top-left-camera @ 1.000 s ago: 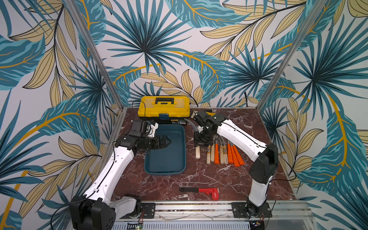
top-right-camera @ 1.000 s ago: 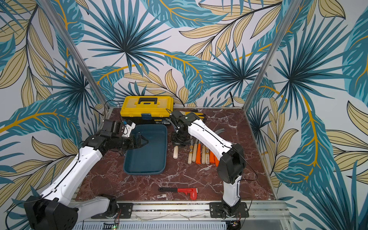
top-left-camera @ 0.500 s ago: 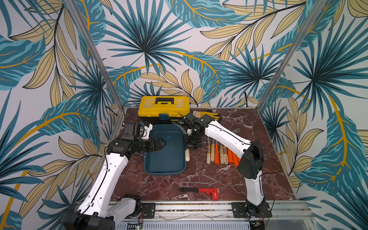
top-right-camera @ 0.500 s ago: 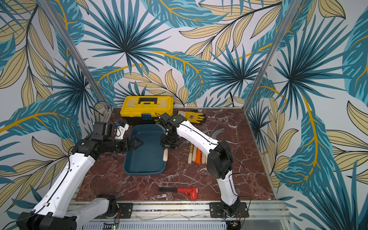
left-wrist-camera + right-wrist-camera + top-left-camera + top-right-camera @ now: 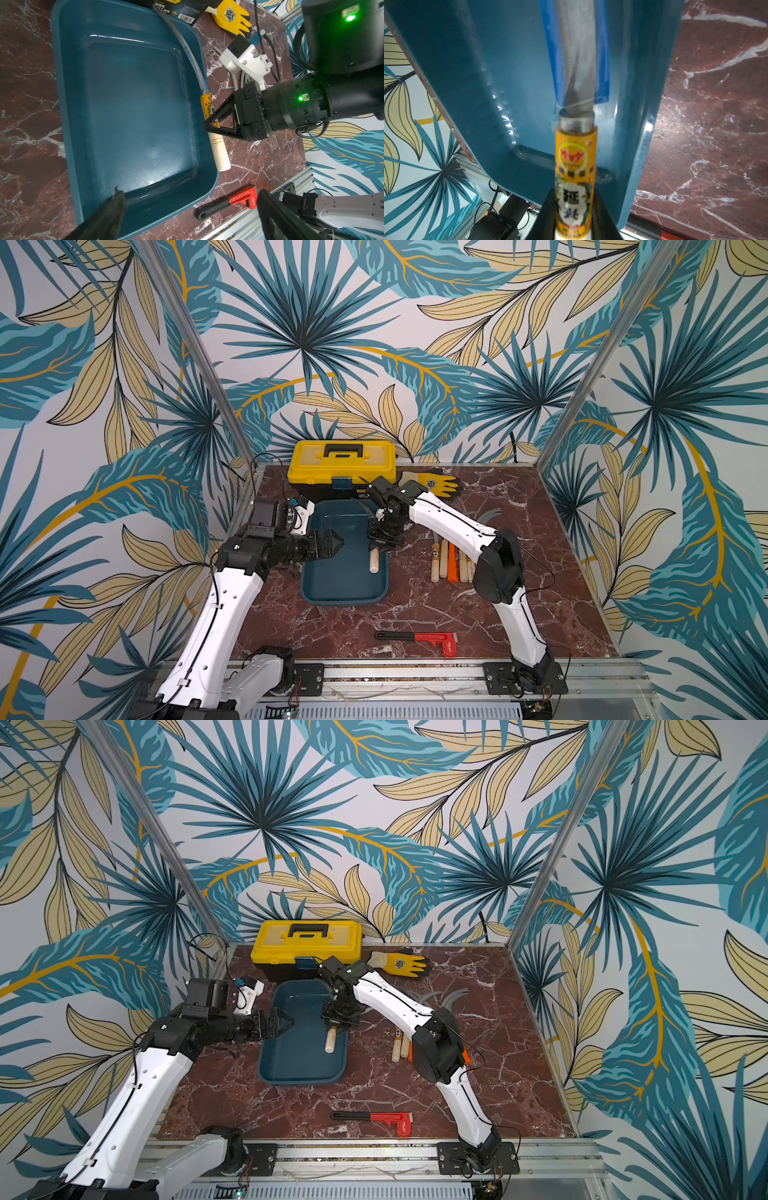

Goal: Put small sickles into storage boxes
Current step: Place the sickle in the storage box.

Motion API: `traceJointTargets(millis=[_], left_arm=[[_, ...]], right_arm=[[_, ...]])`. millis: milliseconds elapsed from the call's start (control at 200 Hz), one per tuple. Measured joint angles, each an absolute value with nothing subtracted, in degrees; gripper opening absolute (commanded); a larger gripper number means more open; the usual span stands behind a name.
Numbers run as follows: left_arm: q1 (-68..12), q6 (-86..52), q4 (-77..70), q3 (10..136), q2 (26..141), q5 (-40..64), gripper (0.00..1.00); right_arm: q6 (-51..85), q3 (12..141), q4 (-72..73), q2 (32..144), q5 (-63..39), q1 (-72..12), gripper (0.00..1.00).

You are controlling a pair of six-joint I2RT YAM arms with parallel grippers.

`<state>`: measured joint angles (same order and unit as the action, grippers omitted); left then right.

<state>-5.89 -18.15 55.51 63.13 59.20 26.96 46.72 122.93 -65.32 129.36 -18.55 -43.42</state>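
We see the right gripper point(image 5: 380, 546) clamped on the pale handle of a sickle point(image 5: 374, 563), hanging over the tray point(image 5: 332, 580) just inside its 3 o'clock rim. The blade curves toward the tray's 12 o'clock end, and we cannot tell whether it touches the tray. That 12 o'clock rim sits just beside the toolbox point(image 5: 340, 460), leaving little room there. The left gripper point(image 5: 337, 542) hovers, jaws spread wide, at the 9 o'clock rim, well apart from the sickle. The other sickles point(image 5: 453, 568) lie in a row on the worktop point(image 5: 540, 580) at 3 o'clock from the tray, handles toward 6, a strip of bare marble between them and the rim. More bare marble runs from the 6 o'clock rim to the wrench point(image 5: 424, 640) at 5 o'clock. A glove point(image 5: 436, 486) lies at 1 o'clock.

A second ago the right gripper stood over the end of that row nearest the tray; it has since carried the sickle across the rim. The glove, then partly hidden by the arm, now shows clearly. The left gripper keeps much the same spot.
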Motion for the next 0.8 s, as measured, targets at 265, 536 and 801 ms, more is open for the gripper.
traceJointTargets(millis=[265, 536, 801], left_arm=[[-5.5, -17.1, 55.7, 63.1, 59.2, 27.0, 0.99], [-5.1, -16.0, 56.0, 63.1, 60.1, 27.1, 0.99], [-4.8, -15.4, 56.0, 63.1, 61.2, 27.5, 1.0]], right_arm=[[46.7, 123.3, -64.5, 132.8, -18.0, -44.0, 0.0], [46.7, 123.4, -64.4, 134.7, -17.6, -44.2, 0.11], [46.7, 123.4, -64.3, 136.3, -17.6, -44.3, 0.3]])
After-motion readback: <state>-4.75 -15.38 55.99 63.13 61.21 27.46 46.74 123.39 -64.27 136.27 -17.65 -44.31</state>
